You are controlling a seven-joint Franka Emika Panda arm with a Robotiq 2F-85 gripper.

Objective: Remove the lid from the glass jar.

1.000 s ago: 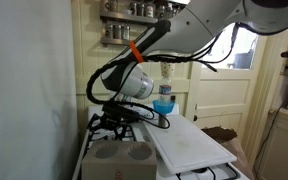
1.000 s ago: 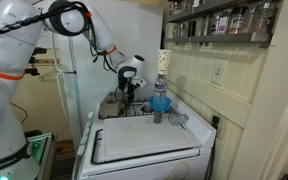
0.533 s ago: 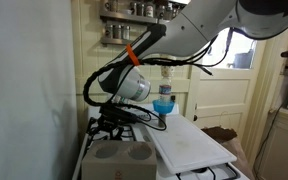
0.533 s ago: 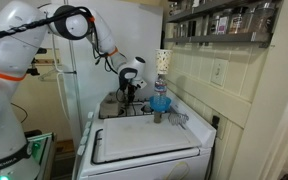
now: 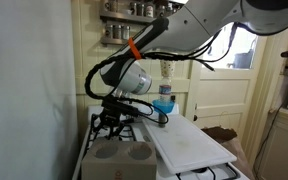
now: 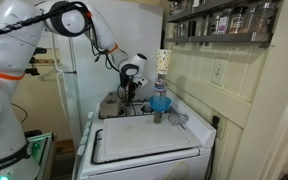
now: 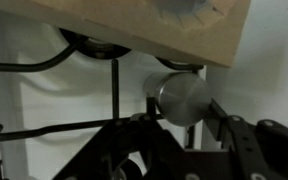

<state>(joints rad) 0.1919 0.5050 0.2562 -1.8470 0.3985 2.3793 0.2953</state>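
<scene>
Lid, round and grey, lies between the spread jaws of the gripper in the wrist view, close to their tips. I cannot tell whether either jaw touches it.

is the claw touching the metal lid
Cannot tell. In the wrist view the claw sits right by the metal lid, but blur hides any contact or gap.

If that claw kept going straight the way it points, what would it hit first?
Probably the round silver lid: in the wrist view it sits straight ahead, between the spread fingers of the gripper, with the stove grate beside it. How near it is, the pictures don't show.
</scene>
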